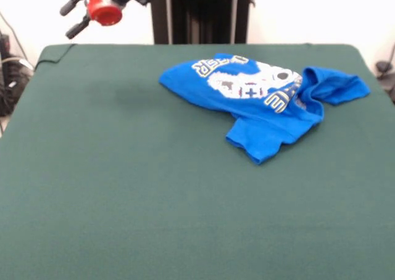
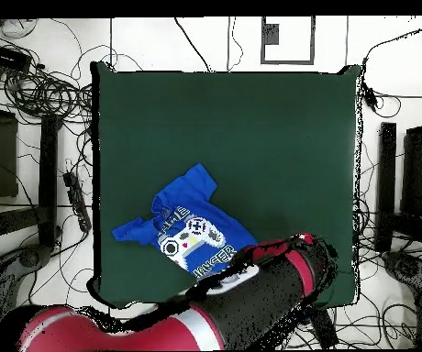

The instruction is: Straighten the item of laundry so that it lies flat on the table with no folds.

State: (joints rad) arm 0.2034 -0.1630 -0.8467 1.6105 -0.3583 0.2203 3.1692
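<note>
- Green table (image 1: 123,200) bare across the near half.
- Blue T-shirt (image 1: 259,98) crumpled toward the far right of the table, printed side up, white game-controller print and lettering showing.
- One sleeve (image 1: 336,86) bunched and folded at the right; other sleeve sticking out toward the front.
- Gripper (image 1: 77,15) raised at upper left, well apart from the shirt; its fingers spread wide.

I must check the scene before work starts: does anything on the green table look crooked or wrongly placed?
Yes. The small bright blue T-shirt lies crumpled, not flat: one sleeve is bunched up toward its right side in the front view, and folds distort its white print. It sits off-centre on the dark green cloth-covered table.
</note>
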